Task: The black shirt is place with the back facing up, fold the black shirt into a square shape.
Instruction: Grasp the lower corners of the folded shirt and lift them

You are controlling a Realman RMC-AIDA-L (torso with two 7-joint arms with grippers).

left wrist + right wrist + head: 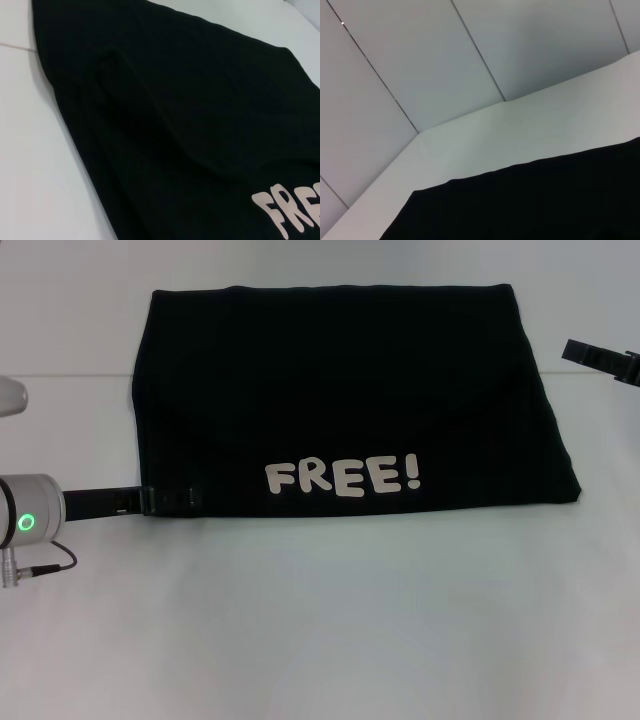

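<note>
One black shirt (340, 400) lies flat on the white bench (320, 620), folded into a wide, roughly rectangular block. Pale "FREE!" lettering (342, 478) faces up near its front edge. Shirt sits in the middle to far part of the bench, front right corner sticking out a bit wider than the far corners. Left gripper (170, 500) reaches in low from the robot's left, tip touching the shirt's front left corner; black on black, so cannot tell if the fingers are clenched or released. Left wrist view shows the shirt's left side with a soft raised fold running through the cloth. Right gripper (605, 358) hangs apart from the shirt, off its far right corner; finger state cannot be told either.
</note>
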